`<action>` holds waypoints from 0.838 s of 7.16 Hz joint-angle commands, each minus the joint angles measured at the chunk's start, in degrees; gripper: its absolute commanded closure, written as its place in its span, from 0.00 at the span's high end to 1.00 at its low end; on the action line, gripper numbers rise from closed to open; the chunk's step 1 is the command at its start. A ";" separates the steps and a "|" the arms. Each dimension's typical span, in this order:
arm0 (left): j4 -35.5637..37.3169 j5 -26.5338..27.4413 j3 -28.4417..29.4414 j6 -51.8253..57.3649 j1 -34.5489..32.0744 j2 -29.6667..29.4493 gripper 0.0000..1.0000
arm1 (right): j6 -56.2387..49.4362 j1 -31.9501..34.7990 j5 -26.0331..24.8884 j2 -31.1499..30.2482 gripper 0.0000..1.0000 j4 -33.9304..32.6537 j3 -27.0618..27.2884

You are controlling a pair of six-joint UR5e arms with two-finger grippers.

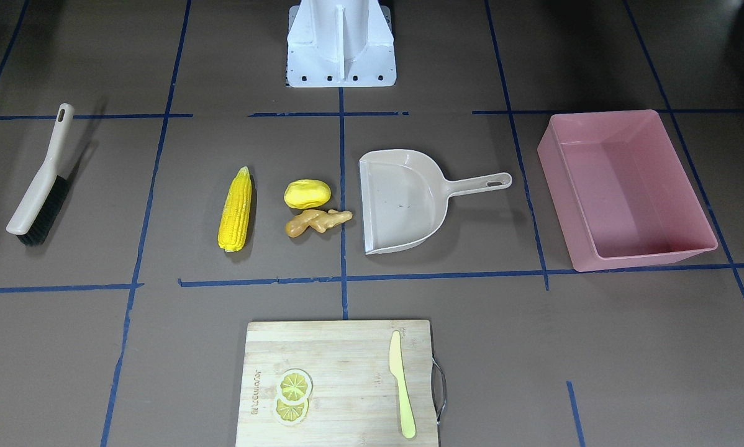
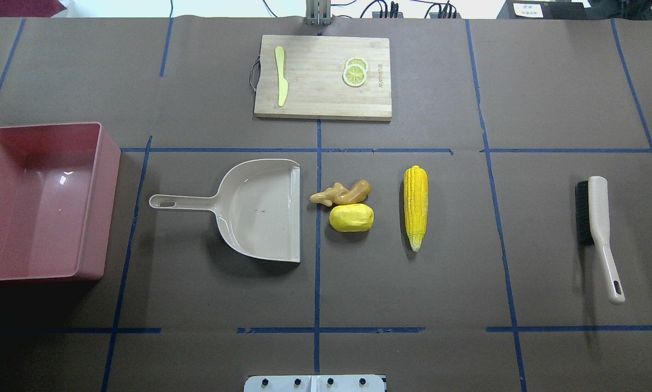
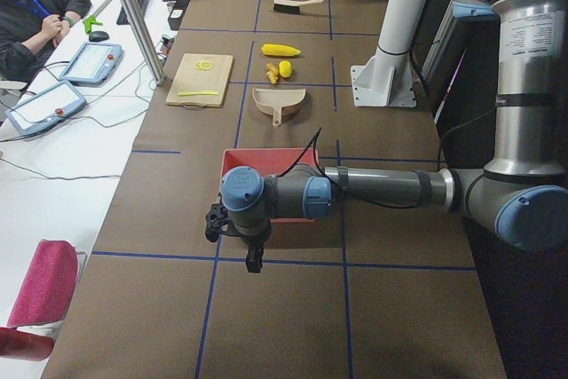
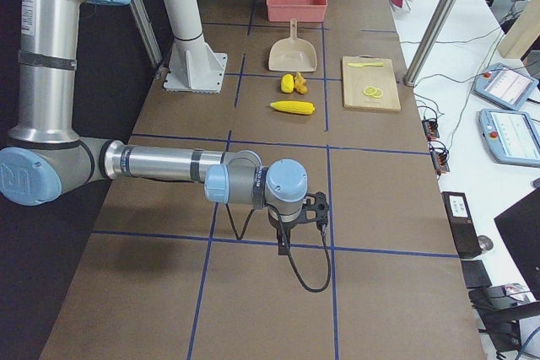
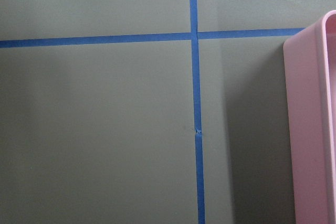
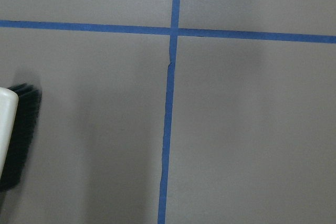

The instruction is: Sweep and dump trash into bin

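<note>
The corn cob, the yellow oval lump and the tan ginger root lie mid-table, just beside the open mouth of the beige dustpan. The empty pink bin stands past the dustpan's handle. My left gripper hovers beyond the bin's outer side, and its wrist view shows the bin's rim. My right gripper hovers past the brush. Both grippers show only in the side views, so I cannot tell whether they are open or shut.
A wooden cutting board at the far side holds a pale yellow knife and lemon slices. The brush's bristles show in the right wrist view. Blue tape lines cross the brown table.
</note>
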 commanded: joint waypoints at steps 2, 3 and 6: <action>0.02 0.00 0.09 0.00 0.02 -0.01 1.00 | 0.00 -0.01 -0.10 -0.03 1.00 0.01 0.03; -0.06 0.00 0.00 0.09 0.02 -0.01 1.00 | 0.00 -0.01 -0.10 -0.03 1.00 0.01 0.11; -5.92 -0.09 0.79 0.09 0.02 0.43 1.00 | 0.18 -0.01 -0.02 -0.03 1.00 0.01 0.20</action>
